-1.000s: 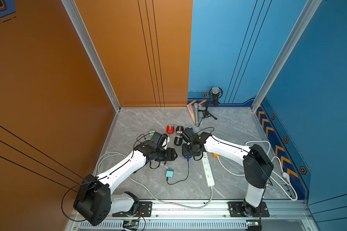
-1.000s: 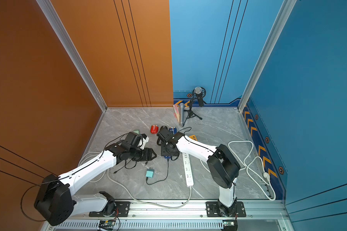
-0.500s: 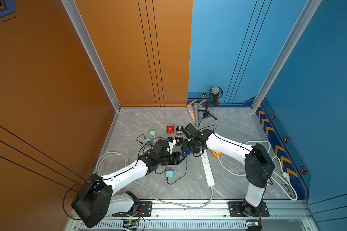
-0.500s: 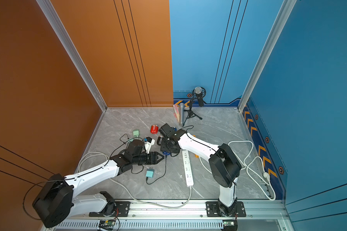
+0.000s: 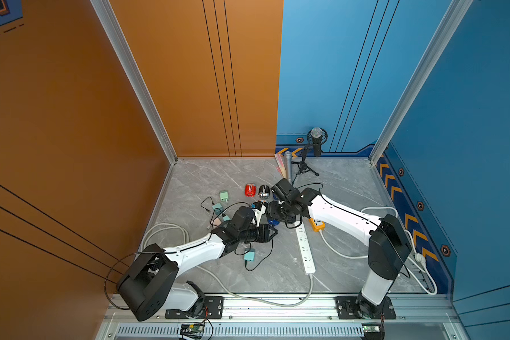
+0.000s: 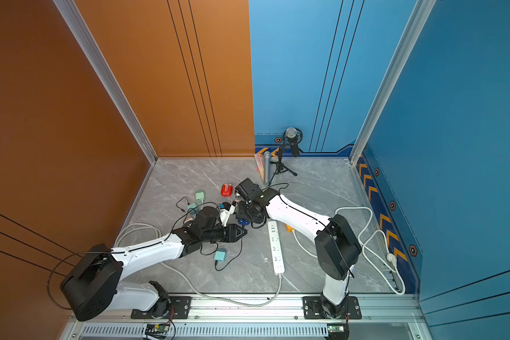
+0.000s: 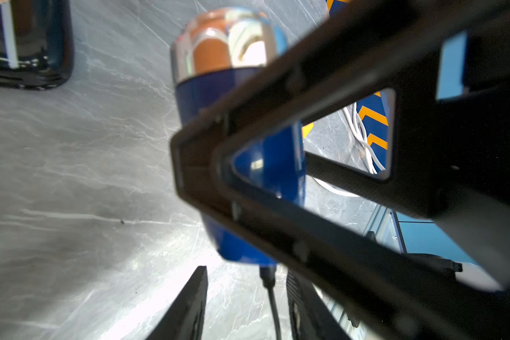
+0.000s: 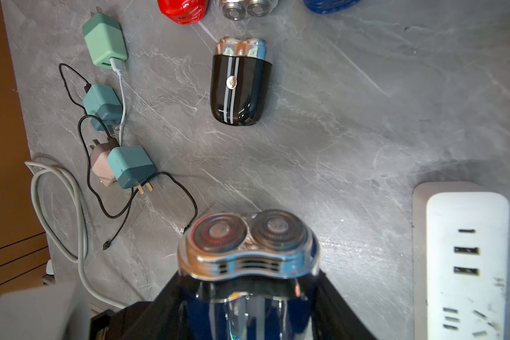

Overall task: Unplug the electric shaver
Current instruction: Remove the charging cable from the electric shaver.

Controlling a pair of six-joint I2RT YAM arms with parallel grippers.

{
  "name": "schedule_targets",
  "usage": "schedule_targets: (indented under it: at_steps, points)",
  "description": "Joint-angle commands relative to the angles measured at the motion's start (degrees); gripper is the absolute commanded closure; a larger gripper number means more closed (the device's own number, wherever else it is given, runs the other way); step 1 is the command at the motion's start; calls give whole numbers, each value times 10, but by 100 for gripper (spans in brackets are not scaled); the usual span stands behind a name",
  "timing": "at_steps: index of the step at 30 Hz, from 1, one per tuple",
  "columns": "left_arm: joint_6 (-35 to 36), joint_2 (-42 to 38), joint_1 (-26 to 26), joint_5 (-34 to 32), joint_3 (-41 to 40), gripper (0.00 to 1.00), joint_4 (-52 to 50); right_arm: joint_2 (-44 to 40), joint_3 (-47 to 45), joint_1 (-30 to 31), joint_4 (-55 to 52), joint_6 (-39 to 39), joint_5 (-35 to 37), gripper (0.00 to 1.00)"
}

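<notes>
The blue electric shaver (image 8: 248,244) is lifted off the floor, with my right gripper (image 8: 248,309) shut on its body just below the chrome twin-head top. In both top views only a bit of blue (image 5: 273,222) (image 6: 243,221) shows under that gripper (image 5: 277,213). A black plug (image 7: 267,275) sits in the shaver's base (image 7: 242,250), and its thin black cable (image 7: 274,309) runs out between my left gripper's (image 7: 245,309) fingers (image 7: 189,309). Those jaws are open, with a gap on each side of the cable. From above, the left gripper (image 5: 273,232) points at the shaver's lower end.
A black striped shaver (image 8: 240,88), a red one (image 5: 250,190) and a silver-headed one (image 5: 264,191) lie nearby. Several chargers (image 8: 105,44) with tangled cables sit to the left, a teal one (image 5: 249,255) near my left arm. A white power strip (image 5: 305,250) and a microphone tripod (image 5: 315,141) stand rightward.
My left arm has swung right to the shaver's base, and its jaws have narrowed around the cable. The right gripper has stayed almost in place with the shaver.
</notes>
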Motion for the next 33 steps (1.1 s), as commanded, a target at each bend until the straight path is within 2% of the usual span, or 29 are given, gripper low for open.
schedule_targets:
  at_steps: [1, 9, 12, 24, 33]
  points:
    - [-4, 14, -12, -12, 10, 56, 39, -22, -5, -1, 17, 20, -11, 62]
    - [-16, 31, -23, -36, 8, 70, 69, -25, -6, -2, 25, 32, -14, 63]
    - [-15, 31, -26, -43, 8, 73, 74, -25, -7, -2, 26, 34, -14, 63]
    - [-15, 46, -37, -37, 10, 91, 74, -30, -15, -19, 38, 58, -17, 64]
    - [-13, 53, -40, -39, 15, 100, 74, -28, -15, -28, 41, 61, -20, 64]
